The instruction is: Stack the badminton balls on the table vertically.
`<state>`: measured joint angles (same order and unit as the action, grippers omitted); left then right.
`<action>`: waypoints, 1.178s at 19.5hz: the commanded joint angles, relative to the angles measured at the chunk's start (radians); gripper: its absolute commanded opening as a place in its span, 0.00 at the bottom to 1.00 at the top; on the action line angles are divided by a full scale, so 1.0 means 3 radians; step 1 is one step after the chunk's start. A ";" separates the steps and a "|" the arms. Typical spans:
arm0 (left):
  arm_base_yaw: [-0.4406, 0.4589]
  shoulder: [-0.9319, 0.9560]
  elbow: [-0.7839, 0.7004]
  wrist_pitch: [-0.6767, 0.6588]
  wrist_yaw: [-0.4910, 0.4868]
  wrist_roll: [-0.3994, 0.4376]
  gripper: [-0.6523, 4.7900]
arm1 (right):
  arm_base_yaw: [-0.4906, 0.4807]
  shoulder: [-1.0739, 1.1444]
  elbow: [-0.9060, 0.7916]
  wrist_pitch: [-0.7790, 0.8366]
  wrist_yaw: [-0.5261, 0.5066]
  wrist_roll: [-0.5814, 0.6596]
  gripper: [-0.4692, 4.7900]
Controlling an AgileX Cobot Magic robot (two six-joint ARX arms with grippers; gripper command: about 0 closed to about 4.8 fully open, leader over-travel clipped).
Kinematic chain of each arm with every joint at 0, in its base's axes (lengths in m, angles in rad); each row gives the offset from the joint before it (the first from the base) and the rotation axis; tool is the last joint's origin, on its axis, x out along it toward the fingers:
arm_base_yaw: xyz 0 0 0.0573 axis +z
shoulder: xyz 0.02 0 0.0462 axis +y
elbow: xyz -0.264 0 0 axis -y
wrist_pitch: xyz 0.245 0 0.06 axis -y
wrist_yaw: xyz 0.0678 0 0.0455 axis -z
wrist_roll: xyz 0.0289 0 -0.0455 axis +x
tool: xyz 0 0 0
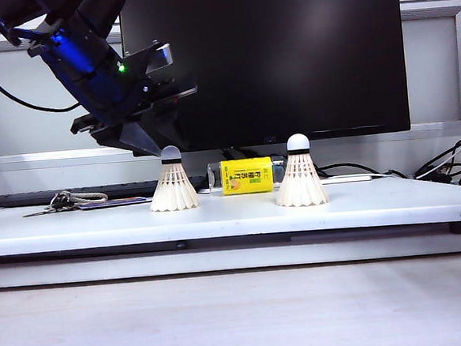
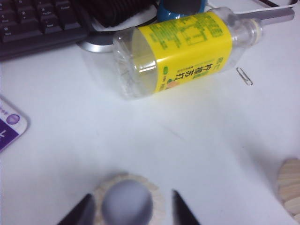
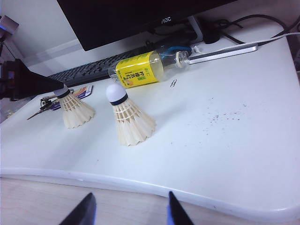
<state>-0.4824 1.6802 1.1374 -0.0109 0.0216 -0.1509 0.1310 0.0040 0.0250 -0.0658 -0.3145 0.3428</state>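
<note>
Left claw (image 2: 129, 211) hangs over the left shuttlecock (image 1: 173, 186), one finger on either side of its cork tip; whether the fingers touch it cannot be told. Right claw (image 3: 129, 211) is part-open and empty, off the desk's (image 1: 234, 220) front edge. Both shuttlecocks stand upright, apart; the right shuttlecock (image 1: 299, 176) is near the middle. A yellow-labelled bottle (image 1: 246, 176) lies behind, between them.

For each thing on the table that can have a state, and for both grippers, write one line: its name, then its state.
Left shuttlecock: upright, cork between the fingers.
Right shuttlecock: upright, free.
Bottle: lying down, uncapped.
Left gripper: jaws part-open around the left cork.
Right gripper: open, off the table edge.
</note>
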 commanded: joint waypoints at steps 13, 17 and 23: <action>-0.0001 -0.0004 0.0013 0.0043 -0.0006 0.0005 0.50 | -0.0001 -0.0006 0.0015 0.0056 0.0003 -0.0009 0.47; -0.0001 -0.0004 0.0013 0.0048 0.0001 0.0014 0.49 | -0.0001 -0.0006 0.0015 0.0046 0.0004 -0.0010 0.47; -0.0001 -0.0066 0.0018 0.0175 0.0025 0.0013 0.41 | -0.0001 -0.0006 0.0015 0.0045 0.0004 -0.0010 0.47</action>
<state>-0.4824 1.6726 1.1370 0.0158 0.0231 -0.1505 0.1310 0.0040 0.0250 -0.0662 -0.3145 0.3428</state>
